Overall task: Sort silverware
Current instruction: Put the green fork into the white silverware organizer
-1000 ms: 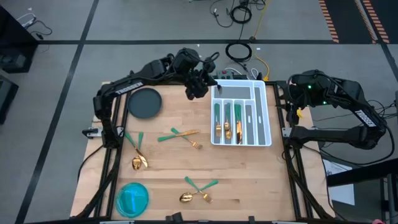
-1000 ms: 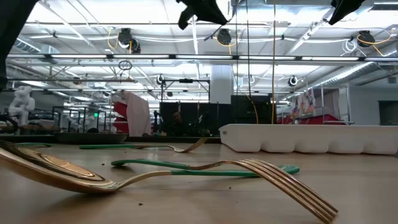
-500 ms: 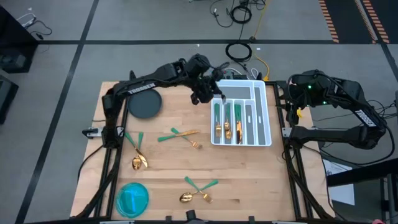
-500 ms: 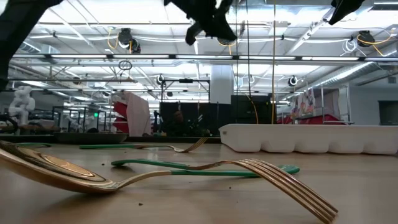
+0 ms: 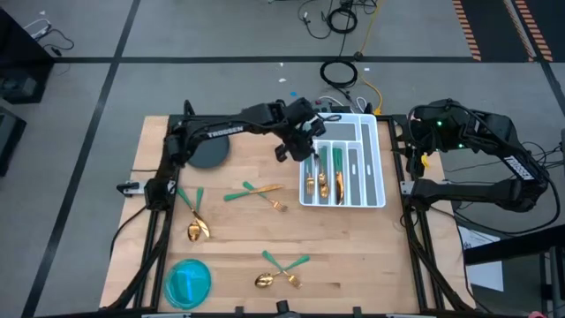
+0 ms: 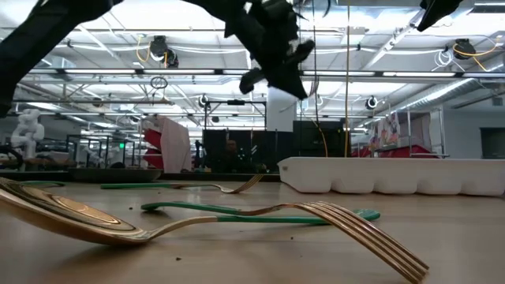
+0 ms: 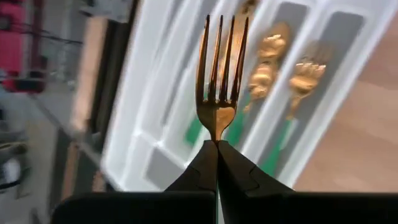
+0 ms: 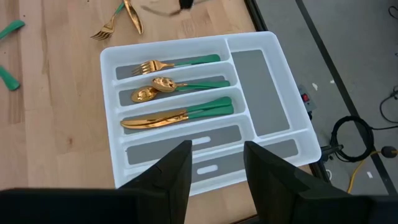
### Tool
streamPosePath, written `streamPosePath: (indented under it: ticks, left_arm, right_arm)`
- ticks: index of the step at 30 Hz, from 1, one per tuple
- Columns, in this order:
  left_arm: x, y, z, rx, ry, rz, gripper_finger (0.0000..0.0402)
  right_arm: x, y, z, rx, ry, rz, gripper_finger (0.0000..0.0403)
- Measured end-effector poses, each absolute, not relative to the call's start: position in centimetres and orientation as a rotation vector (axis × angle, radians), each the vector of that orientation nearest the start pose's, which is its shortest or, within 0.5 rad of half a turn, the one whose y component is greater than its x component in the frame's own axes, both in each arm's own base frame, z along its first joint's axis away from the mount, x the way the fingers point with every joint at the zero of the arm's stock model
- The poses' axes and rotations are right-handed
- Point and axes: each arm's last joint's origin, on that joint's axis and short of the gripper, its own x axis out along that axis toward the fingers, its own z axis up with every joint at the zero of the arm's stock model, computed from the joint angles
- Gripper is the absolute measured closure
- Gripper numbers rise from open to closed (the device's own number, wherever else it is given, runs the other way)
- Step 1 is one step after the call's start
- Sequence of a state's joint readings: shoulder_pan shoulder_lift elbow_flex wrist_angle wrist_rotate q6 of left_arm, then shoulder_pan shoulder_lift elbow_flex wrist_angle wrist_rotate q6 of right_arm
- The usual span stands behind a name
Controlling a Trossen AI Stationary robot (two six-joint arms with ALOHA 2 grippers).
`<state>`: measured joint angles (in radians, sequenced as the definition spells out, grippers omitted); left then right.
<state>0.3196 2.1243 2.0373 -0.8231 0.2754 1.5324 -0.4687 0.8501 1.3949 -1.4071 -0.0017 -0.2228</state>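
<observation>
we see the left gripper (image 5: 296,141) clenched on a fork (image 7: 219,74), tines pointing away from its fingers, hovering over the white tray's (image 5: 381,168) edge at the table's twelve o'clock. in the tray lie a fork (image 8: 177,63), two spoons (image 8: 180,86) and two knives (image 8: 177,114), each kind in its own slot. loose silverware (image 5: 254,193) rests mid-table, with more (image 5: 281,269) toward six o'clock and some (image 5: 192,216) toward nine. the right gripper (image 8: 214,168) waits off the table at three o'clock, fingers parted, grasping nothing.
</observation>
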Motion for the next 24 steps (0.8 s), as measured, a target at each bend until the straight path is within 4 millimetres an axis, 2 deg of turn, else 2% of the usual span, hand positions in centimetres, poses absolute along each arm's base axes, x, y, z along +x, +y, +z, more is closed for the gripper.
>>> streamPosePath:
  ticks: [9,24]
  left_arm:
    - [45.1,12.6,26.1,1.071,0.738,-0.767,0.0402]
    - [46.2,11.3,23.3,1.069,0.729,-0.880,0.0402]
  right_arm:
    - [7.8,-3.9,40.7,-0.008,0.888,-0.338,0.0266]
    - [7.8,-3.9,40.7,-0.027,0.891,-0.329,0.0266]
